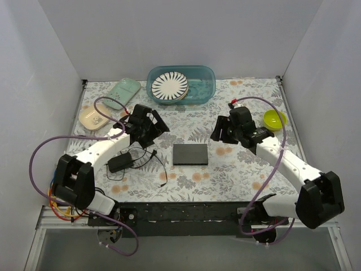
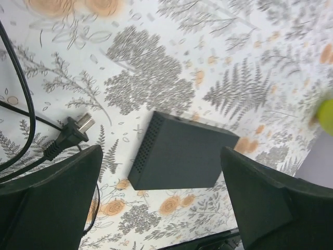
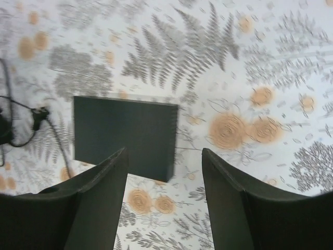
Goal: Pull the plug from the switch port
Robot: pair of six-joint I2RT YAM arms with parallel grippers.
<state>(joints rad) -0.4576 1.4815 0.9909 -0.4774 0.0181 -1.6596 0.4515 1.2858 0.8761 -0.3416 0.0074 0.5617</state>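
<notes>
The black switch box (image 1: pixel 190 154) lies flat mid-table; it also shows in the left wrist view (image 2: pixel 182 153) and the right wrist view (image 3: pixel 125 135). No cable shows attached to it in any view. A black two-prong plug (image 2: pixel 78 130) on a black cord lies on the cloth left of the switch, apart from it. My left gripper (image 1: pixel 153 125) hovers above and left of the switch, open and empty (image 2: pixel 161 208). My right gripper (image 1: pixel 220 132) hovers above and right of it, open and empty (image 3: pixel 164 177).
A black power adapter (image 1: pixel 119 162) with loose thin cables lies left of the switch. A blue tub (image 1: pixel 181 84) holding a striped plate stands at the back. A green dish (image 1: pixel 124 90), a beige dish (image 1: pixel 92 118) and a yellow bowl (image 1: pixel 274 119) sit at the sides.
</notes>
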